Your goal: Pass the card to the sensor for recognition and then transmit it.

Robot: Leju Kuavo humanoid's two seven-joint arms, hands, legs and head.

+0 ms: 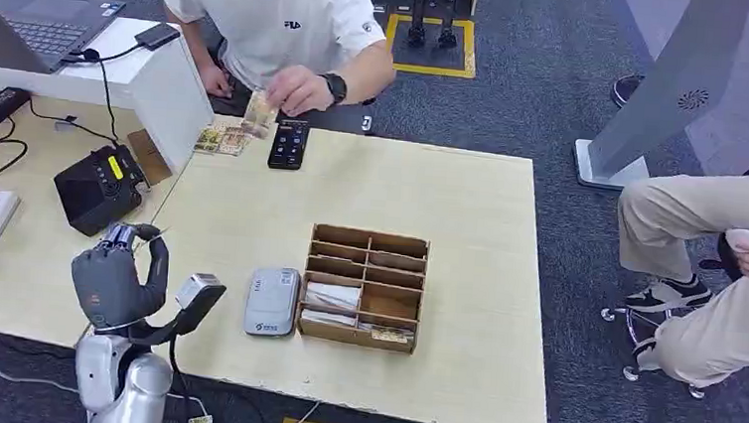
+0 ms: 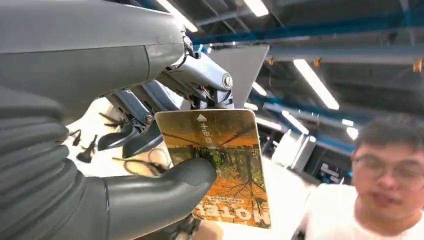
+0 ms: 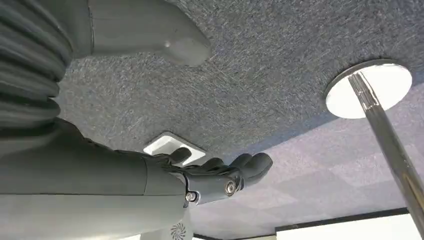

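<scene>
Table (image 1: 470, 208): one sensor (image 1: 273, 302) | left hand (image 1: 119, 283) fingers (image 2: 130, 135) pinching one card (image 2: 220, 165) | right hand (image 3: 210, 175) fingers spread

The card (image 2: 220, 165) is a thin rectangle with rounded corners, printed with an orange and yellow picture of autumn trees, a small white arrow near one short edge and large white letters (reading upside down in the left wrist view) along the other. It is held off the bench in the left hand (image 1: 117, 278), pinched between the thick grey thumb on its printed face and the darker fingers (image 2: 135, 135) behind it. The sensor (image 1: 273, 302) is a flat grey box with rounded corners, lying on the bench just beside a wooden compartment box, to the right of the raised hand
</scene>
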